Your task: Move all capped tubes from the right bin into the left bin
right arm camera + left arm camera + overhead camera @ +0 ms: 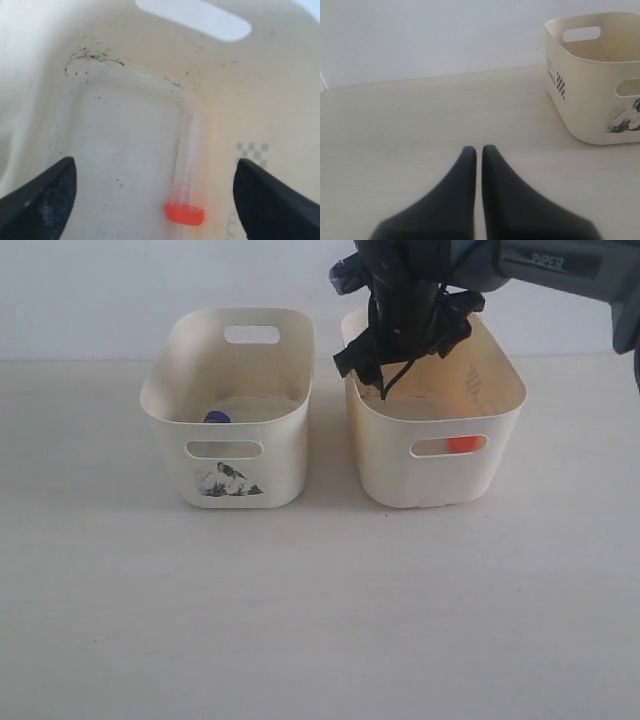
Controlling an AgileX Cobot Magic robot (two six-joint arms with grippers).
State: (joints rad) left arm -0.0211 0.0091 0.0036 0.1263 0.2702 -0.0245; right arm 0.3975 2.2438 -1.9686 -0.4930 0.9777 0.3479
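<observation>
An orange-capped clear tube (186,190) lies on the floor of the plain right bin (500,400), along one side wall; its cap (461,444) shows through the front handle slot. My right gripper (155,180) hangs open over that bin, above the tube, which lies between its widely spread fingers (45,192), nearer one of them. A blue-capped tube (217,417) rests in the bird-print left bin (240,475). My left gripper (479,150) is shut with nothing in it, low over the table, well apart from the printed bin (590,95).
The two bins stand side by side, nearly touching, on a pale table (320,620) against a white wall. The right arm (410,310) reaches down over the plain bin's back rim. Dark specks dot that bin's floor (120,150).
</observation>
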